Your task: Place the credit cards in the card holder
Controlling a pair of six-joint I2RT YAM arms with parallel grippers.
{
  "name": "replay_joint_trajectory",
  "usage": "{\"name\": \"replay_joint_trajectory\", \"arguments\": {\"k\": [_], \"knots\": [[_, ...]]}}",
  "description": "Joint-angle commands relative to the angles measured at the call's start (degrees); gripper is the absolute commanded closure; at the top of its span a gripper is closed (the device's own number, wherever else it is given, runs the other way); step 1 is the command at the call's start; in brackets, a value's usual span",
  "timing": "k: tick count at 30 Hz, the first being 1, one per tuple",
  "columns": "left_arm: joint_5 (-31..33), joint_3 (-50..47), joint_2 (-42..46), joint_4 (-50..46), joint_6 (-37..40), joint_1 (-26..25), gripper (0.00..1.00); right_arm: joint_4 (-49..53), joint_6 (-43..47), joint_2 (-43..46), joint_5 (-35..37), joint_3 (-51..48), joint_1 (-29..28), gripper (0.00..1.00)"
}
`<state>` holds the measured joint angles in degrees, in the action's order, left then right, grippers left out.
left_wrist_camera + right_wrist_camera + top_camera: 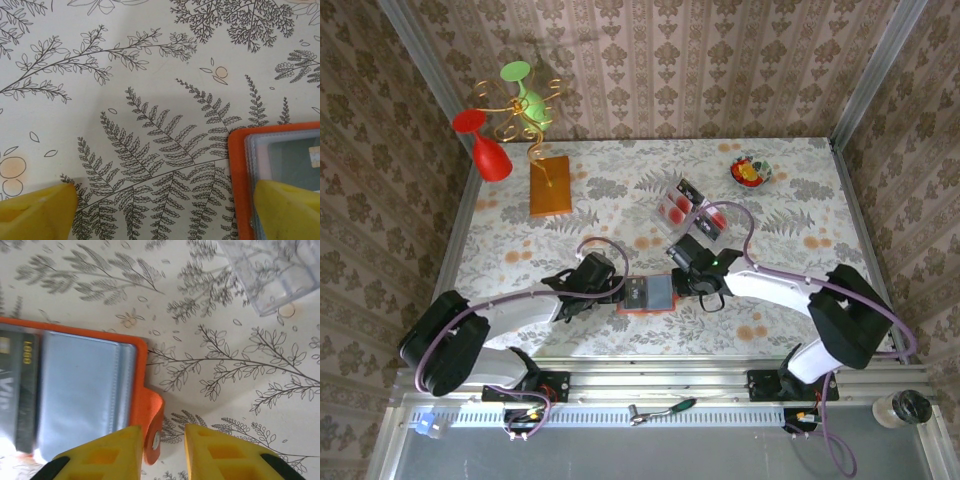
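The orange card holder [648, 295] lies open and flat near the table's front, grey-blue inside up. A dark credit card [22, 390] with gold digits sits in one of its pockets. More red credit cards [674, 208] stand in a clear plastic rack behind it. My left gripper [165, 195] is open wide and low over the cloth, one finger [287, 210] over the holder's left edge [239, 180]. My right gripper [162, 437] is open at the holder's right side. The orange snap tab [156, 427] stands between its fingers, against the left one, with a gap to the right one.
An orange-brown block [550, 185] carrying gold wire with a red glass [488, 150] and a green glass [525, 90] stands at the back left. A small bowl [751, 171] sits at the back right. The clear rack [270, 275] is close beyond my right gripper.
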<state>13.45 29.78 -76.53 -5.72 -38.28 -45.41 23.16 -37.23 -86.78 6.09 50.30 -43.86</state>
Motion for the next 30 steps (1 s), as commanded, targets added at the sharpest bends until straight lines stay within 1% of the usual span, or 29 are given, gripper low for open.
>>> {"name": "replay_joint_trajectory", "arguments": {"k": [1, 3, 6, 8, 10, 18, 30], "knots": [[-0.04, -0.49, -0.42, 0.69, 0.93, -0.14, 0.08, 1.03, 0.41, 2.67, -2.04, 2.85, 0.24, 0.75], [0.00, -0.75, -0.88, 0.79, 0.93, -0.14, 0.08, -0.55, -0.14, 2.20, -5.28, 3.45, 0.06, 0.82], [0.08, -0.95, -1.25, 0.96, 0.77, -0.20, 0.08, -2.72, -0.79, 0.30, -7.78, 4.33, -1.06, 0.92], [0.33, -1.13, -1.39, 1.21, 0.67, -0.13, 0.08, -4.90, -1.70, -1.60, -9.95, 4.42, -1.40, 0.97], [0.45, -1.22, -1.62, 1.27, 0.65, -0.16, 0.08, -7.42, -2.50, -3.53, -11.88, 4.30, -1.74, 1.00], [0.26, -1.89, -2.57, 2.41, 0.14, -0.21, 0.08, -11.02, -4.16, -10.40, -13.77, 6.08, -3.63, 1.00], [0.07, -2.95, -2.90, 3.74, -0.23, -0.21, 0.09, -12.25, -5.22, -13.69, -13.89, 7.02, -4.32, 1.00]]}}
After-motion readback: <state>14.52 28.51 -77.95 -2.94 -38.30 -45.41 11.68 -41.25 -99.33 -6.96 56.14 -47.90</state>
